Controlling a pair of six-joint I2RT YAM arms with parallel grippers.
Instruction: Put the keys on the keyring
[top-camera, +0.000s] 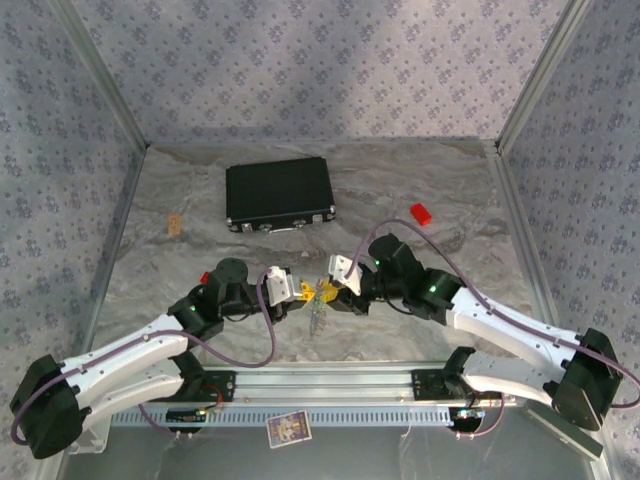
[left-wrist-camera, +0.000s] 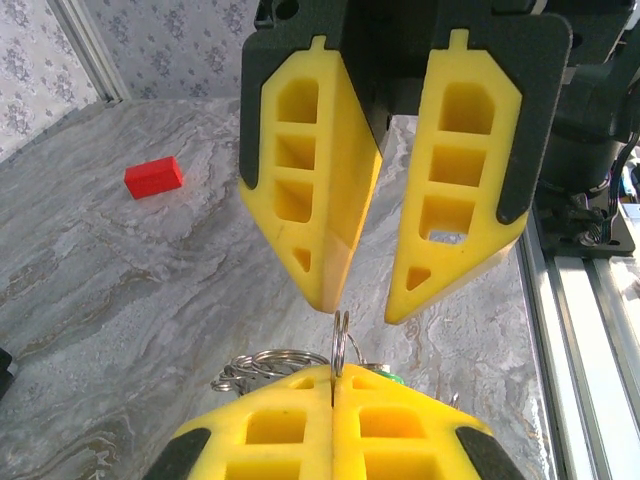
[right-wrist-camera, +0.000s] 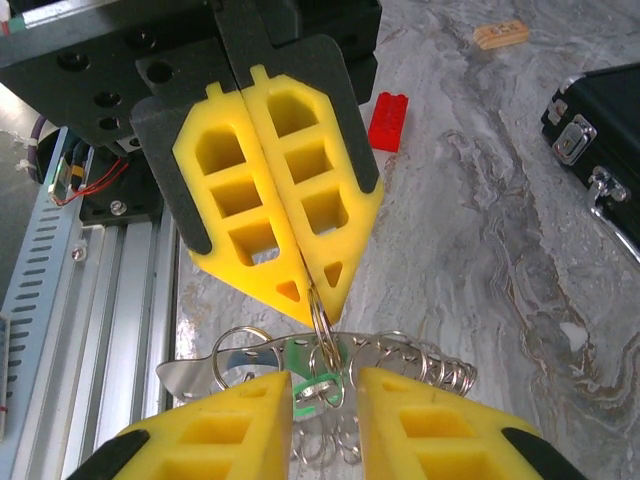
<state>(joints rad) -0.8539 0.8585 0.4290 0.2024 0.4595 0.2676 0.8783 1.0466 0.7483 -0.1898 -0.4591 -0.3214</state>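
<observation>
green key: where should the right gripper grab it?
Probably the flat green head, pinched across its faces along the right gripper's present line. The head sits in the gap between its open fingers, just under the metal ring pinched by the shut left gripper. The rest is lost among loose rings.

Matt yellow plastic fingers (right-wrist-camera: 250, 270), shiny metal keyring (right-wrist-camera: 240, 331), smooth marbled tabletop (right-wrist-camera: 480, 250)

**Soft, even light — hardly any glare**

Bright, diffuse light comes from overhead, and shadows on the table (top-camera: 200, 250) are faint. The top view is somewhat soft. The wrist views bend straight lines near their edges. The keyring (right-wrist-camera: 322, 320) shows small glints — backgrounds there look slightly soft.
</observation>
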